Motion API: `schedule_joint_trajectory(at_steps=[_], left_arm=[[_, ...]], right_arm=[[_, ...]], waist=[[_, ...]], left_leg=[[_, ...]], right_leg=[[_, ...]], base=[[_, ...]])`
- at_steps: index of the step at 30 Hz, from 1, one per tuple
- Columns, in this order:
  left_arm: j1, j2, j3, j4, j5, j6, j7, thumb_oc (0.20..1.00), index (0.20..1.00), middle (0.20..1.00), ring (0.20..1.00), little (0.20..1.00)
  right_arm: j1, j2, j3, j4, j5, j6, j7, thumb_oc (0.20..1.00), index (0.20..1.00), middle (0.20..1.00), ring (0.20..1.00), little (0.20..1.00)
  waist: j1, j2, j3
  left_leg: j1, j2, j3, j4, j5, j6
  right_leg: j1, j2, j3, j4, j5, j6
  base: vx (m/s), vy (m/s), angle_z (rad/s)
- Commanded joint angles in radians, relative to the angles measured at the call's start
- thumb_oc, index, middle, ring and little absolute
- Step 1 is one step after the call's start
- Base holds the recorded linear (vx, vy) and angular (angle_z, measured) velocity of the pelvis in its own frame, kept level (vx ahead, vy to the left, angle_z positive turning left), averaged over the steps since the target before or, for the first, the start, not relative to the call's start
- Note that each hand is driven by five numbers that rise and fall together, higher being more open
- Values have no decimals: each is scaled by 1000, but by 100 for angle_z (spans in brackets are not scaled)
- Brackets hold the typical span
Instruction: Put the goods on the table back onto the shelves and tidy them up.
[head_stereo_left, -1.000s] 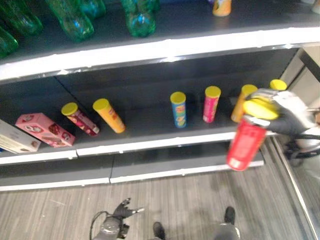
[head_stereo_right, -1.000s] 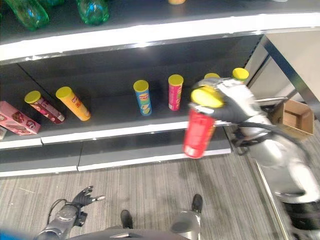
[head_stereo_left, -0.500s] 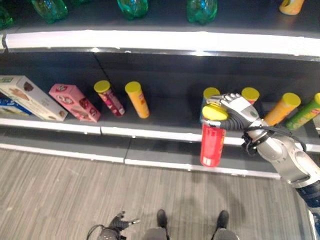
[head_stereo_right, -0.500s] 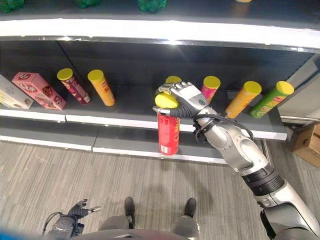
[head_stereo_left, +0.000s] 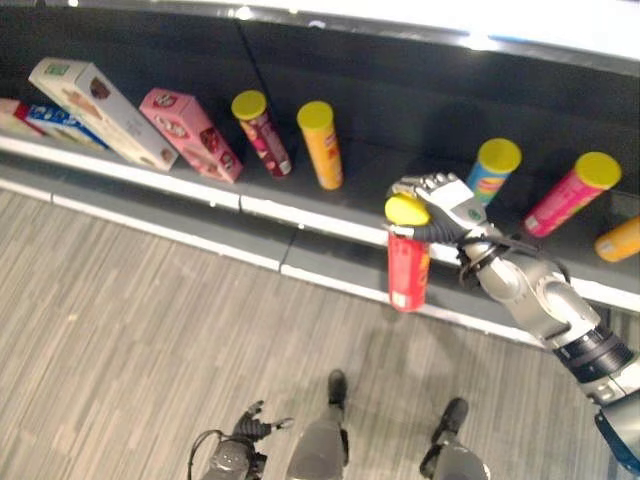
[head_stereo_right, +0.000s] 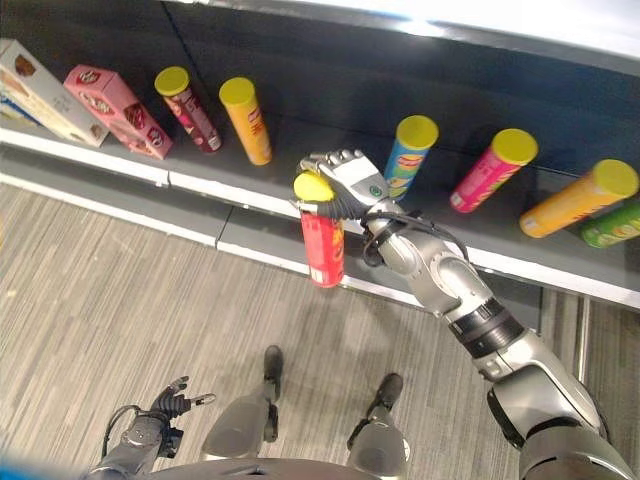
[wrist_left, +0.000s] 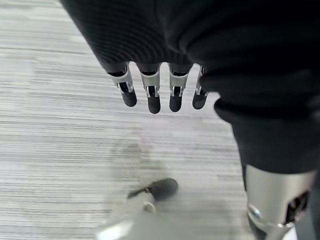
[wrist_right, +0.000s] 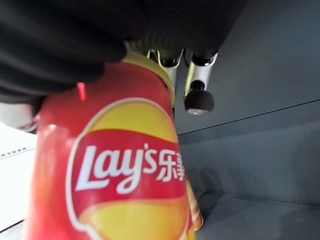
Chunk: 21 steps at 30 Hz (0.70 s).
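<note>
Gripping one red can (head_stereo_left: 408, 270), right hand (head_stereo_left: 437, 204) fronts six shelved cans.

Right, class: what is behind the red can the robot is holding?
Behind the red can, held by the right robot hand, lies the dark shelf with its white edge. The stretch directly behind the can is empty.

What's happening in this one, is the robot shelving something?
Yes. The right hand is curled round the top of a red can with a yellow lid, holding it upright in front of the shelf, not yet set down. On the shelf stand other cans, among them an orange can and a blue can, with pink boxes to the left. The left hand hangs open low over the floor.
</note>
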Motion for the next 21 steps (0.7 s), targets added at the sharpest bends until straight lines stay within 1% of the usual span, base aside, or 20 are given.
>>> schedule_joint_trajectory(at_steps=[1, 2, 3, 4, 5, 6, 9, 10, 11, 16, 21], left_arm=[[-36, 47, -56, 11, -36, -21, 20, 1000, 1000, 1000, 1000, 1000], [-36, 49, -59, 6, -43, -24, 23, 1000, 1000, 1000, 1000, 1000], [-34, 56, -68, -2, -44, -32, 26, 1000, 1000, 1000, 1000, 1000], [-34, 61, -74, -3, -43, -36, 29, 1000, 1000, 1000, 1000, 1000], [-34, 61, -74, -3, -43, -36, 29, 1000, 1000, 1000, 1000, 1000], [-39, 66, -87, -8, -34, -38, 30, 1000, 1000, 1000, 1000, 1000], [-52, 74, -110, -11, -35, -50, 39, 1000, 1000, 1000, 1000, 1000], [-54, 74, -111, -11, -36, -50, 39, 1000, 1000, 1000, 1000, 1000], [-64, 78, -124, -19, -46, -54, 46, 1000, 1000, 1000, 1000, 1000], [-75, 99, -149, -65, -52, -68, 44, 1000, 1000, 1000, 1000, 1000], [-78, 109, -158, -86, -61, -71, 40, 1000, 1000, 1000, 1000, 1000]], right_arm=[[-114, -9, -8, 11, -37, 22, -132, 200, 200, 200, 200, 200], [-130, -13, -20, 32, -41, 31, -163, 200, 200, 200, 200, 200], [-155, -23, -42, 73, -59, 49, -211, 200, 200, 200, 200, 200], [-175, -32, -48, 104, -68, 61, -237, 200, 200, 200, 200, 200], [-175, -32, -48, 104, -68, 61, -237, 200, 200, 200, 200, 200], [-208, -45, -65, 137, -88, 77, -285, 200, 200, 200, 200, 200], [-283, -69, -71, 241, -81, 106, -361, 200, 200, 200, 200, 200], [-286, -70, -69, 245, -81, 106, -364, 200, 200, 200, 200, 200], [-329, -89, -75, 290, -80, 130, -400, 200, 200, 200, 200, 200], [-425, -158, -71, 383, -86, 175, -462, 200, 200, 200, 200, 200], [-464, -194, -52, 433, -69, 188, -484, 200, 200, 200, 200, 200]], waist=[[29, 19, -13], [34, 28, -10], [46, 41, -2], [54, 50, 1], [54, 50, 1], [61, 61, 3], [74, 75, 10], [74, 76, 11], [81, 87, 15], [98, 108, 20], [106, 122, 24]], left_leg=[[19, 22, 86, 2, -27, -40], [20, 24, 71, 2, -42, -47], [10, 20, 61, 3, -39, -48], [2, 17, 54, 4, -35, -48], [2, 17, 54, 4, -35, -48], [-12, 13, 42, 4, -29, -49], [-31, 8, 30, 4, -20, -50], [-32, 7, 29, 4, -20, -50], [-43, 4, 21, 4, -17, -49], [-70, -4, 1, 5, -9, -50], [-89, -10, -6, 6, -6, -49]], right_leg=[[-18, -64, 22, 111, -44, 47], [-14, -63, 28, 119, -64, 57], [-18, -68, 22, 132, -71, 57], [-21, -72, 16, 138, -75, 57], [-21, -72, 16, 138, -75, 57], [-28, -78, 7, 147, -80, 57], [-40, -84, 2, 160, -84, 56], [-41, -85, 2, 161, -85, 56], [-48, -89, -9, 168, -90, 55], [-60, -95, -25, 172, -93, 57], [-70, -101, -31, 175, -95, 59]], base=[[54, -41, 44], [65, -43, 40], [66, -40, 35], [2, -18, 24], [-1, -22, 27], [2, -14, 24], [-4, -8, 17], [-8, -13, 19], [-13, -10, 15], [-9, -17, 8], [5, -1, 9]])
